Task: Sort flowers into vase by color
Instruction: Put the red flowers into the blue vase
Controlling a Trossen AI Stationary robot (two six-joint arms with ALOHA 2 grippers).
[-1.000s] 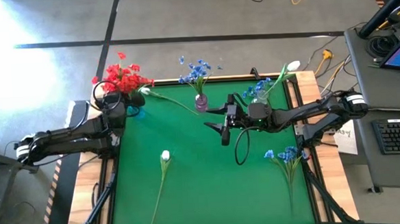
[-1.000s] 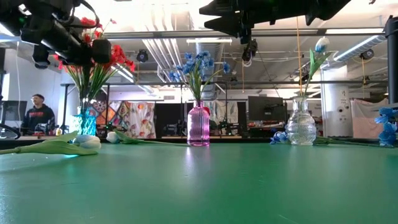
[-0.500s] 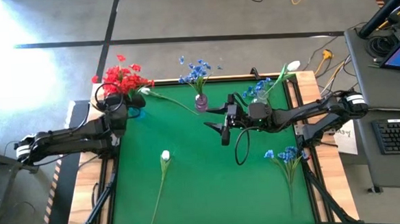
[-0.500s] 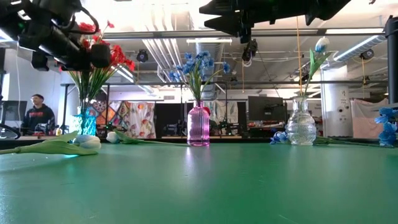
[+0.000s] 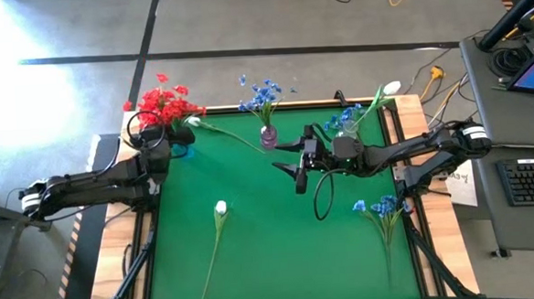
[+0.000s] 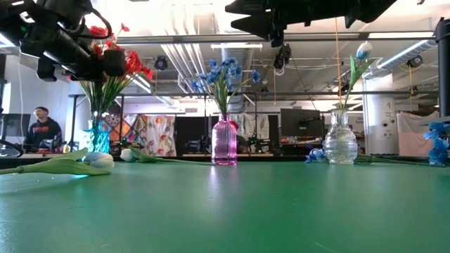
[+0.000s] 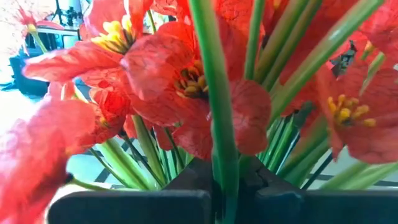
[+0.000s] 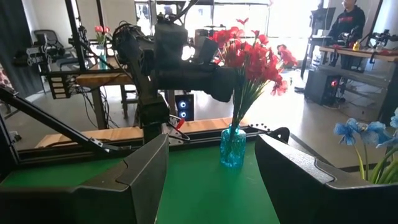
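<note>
Nearest the low cam: white tulip (image 6: 90,160) lying flat on the green mat (image 5: 281,249), seen from above as a lone stem (image 5: 218,227) at front-left, untouched. Loose blue sprigs (image 5: 380,208) lie by the right edge

Mid-table: right gripper (image 5: 297,169) hovers w/ jaws apart, holding nothing, waiting

Far edge: left gripper (image 5: 149,135) sits at the teal vase (image 6: 98,135), jaws clenched on a red flower stem (image 7: 214,118). Step in hand looks like seating that red stem in w/ the red bunch (image 5: 166,103). Next move prob needs the stem fully down in the vase neck, then jaws let go & lift straight off w/o dragging blooms out

Pink vase (image 6: 224,141) holds blue flowers (image 6: 223,74); clear vase (image 6: 341,140) holds one white bud (image 6: 362,50)

Left wrist cam alone shows the grip on the stem; overhead hides it under blooms. Right wrist cam shows the teal vase (image 8: 232,147) side-on; a person (image 6: 43,128) shows far back
</note>
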